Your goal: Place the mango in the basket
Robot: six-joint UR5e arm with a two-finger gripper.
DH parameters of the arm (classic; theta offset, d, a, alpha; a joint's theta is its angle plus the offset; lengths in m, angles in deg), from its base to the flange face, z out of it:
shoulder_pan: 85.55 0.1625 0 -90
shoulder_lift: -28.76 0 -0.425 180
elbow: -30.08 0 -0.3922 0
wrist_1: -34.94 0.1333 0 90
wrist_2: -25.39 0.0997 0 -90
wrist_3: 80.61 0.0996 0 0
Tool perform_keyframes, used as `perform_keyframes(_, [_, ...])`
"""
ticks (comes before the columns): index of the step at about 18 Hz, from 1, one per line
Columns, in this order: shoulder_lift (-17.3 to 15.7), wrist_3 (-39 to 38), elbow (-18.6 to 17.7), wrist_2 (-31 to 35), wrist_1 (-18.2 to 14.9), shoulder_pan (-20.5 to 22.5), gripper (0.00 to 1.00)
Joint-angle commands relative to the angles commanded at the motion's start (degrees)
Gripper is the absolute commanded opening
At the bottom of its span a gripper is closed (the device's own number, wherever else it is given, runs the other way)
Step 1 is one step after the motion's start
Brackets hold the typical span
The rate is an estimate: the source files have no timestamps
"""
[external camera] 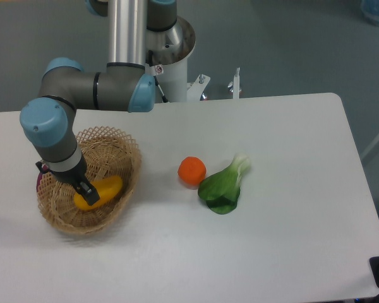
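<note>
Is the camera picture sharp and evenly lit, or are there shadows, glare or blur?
In the camera view the light is soft and even, with no glare on the table. Faint shadows lie under the basket, the orange and the leafy vegetable. The picture is slightly soft overall; the gripper over the mango shows little detail.

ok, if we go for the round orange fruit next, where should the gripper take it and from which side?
Take the round orange fruit across its widest middle, coming straight down from above. It is a plain ball, so no side grips better. Turn the fingers so they close along the near-far line: the leafy green lies close against its right side, while front and back look free.
</note>
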Motion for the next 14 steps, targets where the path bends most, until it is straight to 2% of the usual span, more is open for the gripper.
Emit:
perform_keyframes(2, [0.0, 0.4, -0.1, -0.1, 0.3, 0.0, 1.0])
perform_keyframes(5, [0.0, -0.2, 0.4, 0.0, 5.1, 1.8, 1.0])
perform_keyframes(6, [0.0, -0.1, 0.6, 0.6, 5.4, 2.5, 1.0])
perform_keyframes(9, [-1.1, 0.7, 0.6, 5.9, 5.4, 6.4, 1.0])
perform_keyframes(14, [-1.4, 2.0, 0.9, 5.6, 4.9, 12.4, 1.0])
